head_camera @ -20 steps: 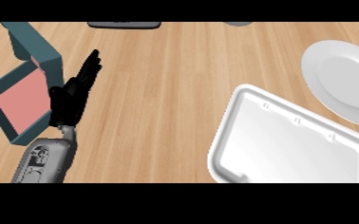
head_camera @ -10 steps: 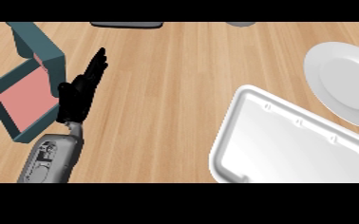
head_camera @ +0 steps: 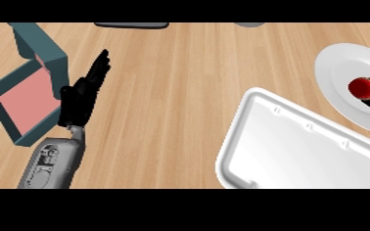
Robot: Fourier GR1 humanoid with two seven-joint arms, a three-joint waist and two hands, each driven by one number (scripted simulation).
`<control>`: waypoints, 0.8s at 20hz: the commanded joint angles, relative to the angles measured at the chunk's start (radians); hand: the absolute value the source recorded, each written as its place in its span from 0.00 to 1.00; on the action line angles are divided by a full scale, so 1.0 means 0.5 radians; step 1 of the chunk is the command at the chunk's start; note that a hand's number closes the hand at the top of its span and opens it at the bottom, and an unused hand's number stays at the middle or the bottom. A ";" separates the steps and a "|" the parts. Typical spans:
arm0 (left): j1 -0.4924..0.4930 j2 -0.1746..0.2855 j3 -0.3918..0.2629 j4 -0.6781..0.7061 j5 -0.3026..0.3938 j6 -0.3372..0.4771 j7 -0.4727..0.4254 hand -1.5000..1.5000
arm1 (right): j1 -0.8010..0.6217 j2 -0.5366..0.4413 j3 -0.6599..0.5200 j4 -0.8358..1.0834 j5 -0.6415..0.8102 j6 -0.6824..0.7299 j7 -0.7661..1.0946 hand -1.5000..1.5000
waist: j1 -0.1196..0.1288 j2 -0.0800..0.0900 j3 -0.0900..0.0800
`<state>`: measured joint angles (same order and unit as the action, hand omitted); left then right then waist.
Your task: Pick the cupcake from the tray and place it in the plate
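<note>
A white plate (head_camera: pixel 339 76) lies at the right edge of the head view. On it, cut by the frame's edge, sits a red object (head_camera: pixel 360 87) that may be the cupcake; only part of it shows. The white tray (head_camera: pixel 289 147) lies at the lower right with nothing visible on it. My left hand (head_camera: pixel 81 97) rests open at the left, fingers straight and pointing away, apart from tray and plate. My right hand is likely the dark bit at the right edge by the red object.
A teal frame with a pink inside (head_camera: pixel 33 85) stands at the far left beside my left hand. A dark flat object (head_camera: pixel 131 25) and a grey object (head_camera: pixel 250 24) sit at the counter's far edge.
The view has barely shifted, so plate and tray sit in much the same place in it. A red object now shows on the plate. My left hand has kept its open pose.
</note>
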<state>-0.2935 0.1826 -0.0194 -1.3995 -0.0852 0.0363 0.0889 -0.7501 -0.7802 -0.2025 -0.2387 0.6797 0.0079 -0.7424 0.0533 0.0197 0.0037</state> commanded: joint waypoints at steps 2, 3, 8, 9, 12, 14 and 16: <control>-0.031 0.003 0.022 -0.024 0.021 -0.013 0.059 0.50 | -0.078 0.083 -0.020 0.197 -0.002 0.114 0.084 0.00 | 0.003 0.001 0.002; -0.002 0.049 0.054 -0.043 0.046 -0.052 0.040 0.50 | -0.098 0.081 -0.041 0.200 -0.021 0.120 0.061 0.00 | 0.000 -0.002 0.001; -0.049 0.003 0.019 -0.038 0.007 -0.017 0.050 0.50 | -0.155 0.139 -0.120 0.239 -0.102 0.229 0.001 0.00 | 0.001 0.001 0.003; -0.134 0.014 0.049 0.025 0.021 -0.023 0.088 0.50 | -0.098 0.193 -0.176 0.249 -0.161 0.191 -0.072 0.00 | -0.013 0.008 0.005; -0.055 0.014 0.037 0.022 0.003 -0.021 0.037 0.50 | -0.137 0.140 -0.346 0.272 -0.338 0.372 -0.132 0.00 | -0.016 0.007 0.005; -0.066 -0.044 0.030 0.058 -0.024 0.049 0.023 0.50 | -0.197 0.018 -0.446 0.287 -0.438 0.479 -0.051 0.00 | -0.039 0.000 0.002; 0.019 0.025 0.049 -0.037 0.034 -0.048 0.026 0.50 | -0.146 -0.010 -0.566 0.336 -0.555 0.490 -0.031 0.00 | -0.018 -0.004 0.004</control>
<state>-0.3014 0.1887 0.0022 -1.3986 -0.0805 0.0282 0.0954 -0.8227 -0.7549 -0.3957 -0.0972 0.4919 0.2108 -0.7733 0.0449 0.0199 0.0054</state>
